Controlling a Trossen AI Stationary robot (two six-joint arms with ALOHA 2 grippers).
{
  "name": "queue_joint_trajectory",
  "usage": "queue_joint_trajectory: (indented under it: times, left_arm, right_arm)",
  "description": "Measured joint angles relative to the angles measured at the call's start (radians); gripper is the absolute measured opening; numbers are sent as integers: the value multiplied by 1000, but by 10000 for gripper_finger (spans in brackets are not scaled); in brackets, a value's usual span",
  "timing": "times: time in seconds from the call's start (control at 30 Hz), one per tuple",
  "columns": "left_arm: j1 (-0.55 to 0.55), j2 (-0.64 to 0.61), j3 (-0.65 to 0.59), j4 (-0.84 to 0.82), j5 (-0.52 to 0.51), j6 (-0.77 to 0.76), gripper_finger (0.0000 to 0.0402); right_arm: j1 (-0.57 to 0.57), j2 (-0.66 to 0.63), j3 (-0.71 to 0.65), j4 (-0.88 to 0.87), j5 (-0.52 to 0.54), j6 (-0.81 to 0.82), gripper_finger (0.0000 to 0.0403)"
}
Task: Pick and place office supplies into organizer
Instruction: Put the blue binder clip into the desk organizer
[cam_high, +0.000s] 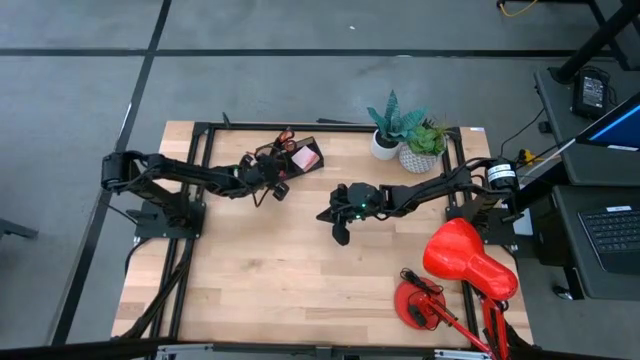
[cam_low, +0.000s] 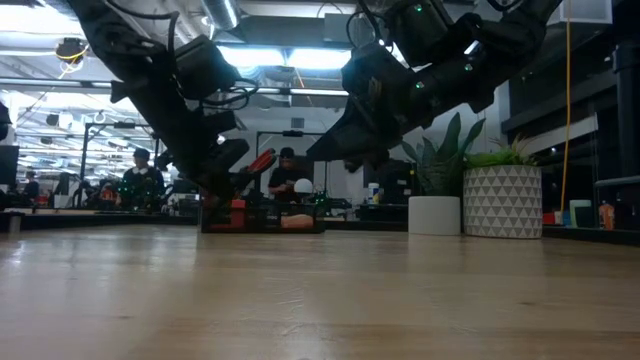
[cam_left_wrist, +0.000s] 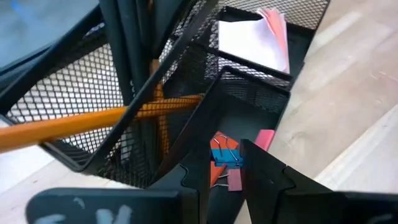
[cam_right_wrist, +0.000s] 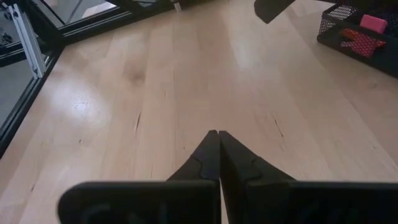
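Left tool (cam_left_wrist: 214, 180) hangs over the black wire-mesh organizer (cam_high: 290, 155) near the counter's (cam_high: 300, 270) far edge, its fingers part-open with a small clip between them. An orange pencil (cam_left_wrist: 81, 124) leans across a compartment; a pink-edged sticky-note pad (cam_left_wrist: 255, 40) sits inside. Right tool (cam_right_wrist: 217, 152), closed and empty, hovers mid-counter.

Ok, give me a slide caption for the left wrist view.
Left tool poised above the black mesh organizer, where an orange pencil, sticky notes and small clips already sit.
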Motion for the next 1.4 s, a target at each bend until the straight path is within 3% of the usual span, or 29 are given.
queue_joint_trajectory:
  times: [1.17, 1.4]
  left_arm:
    - [63, 0, 0, -1, -9, -17, 68]
    - [63, 0, 0, -1, -35, -17, 88]
  right_arm:
    - [0, -1, 0, -1, 0, 0, 3]
    - [0, -1, 0, -1, 0, 1, 3]
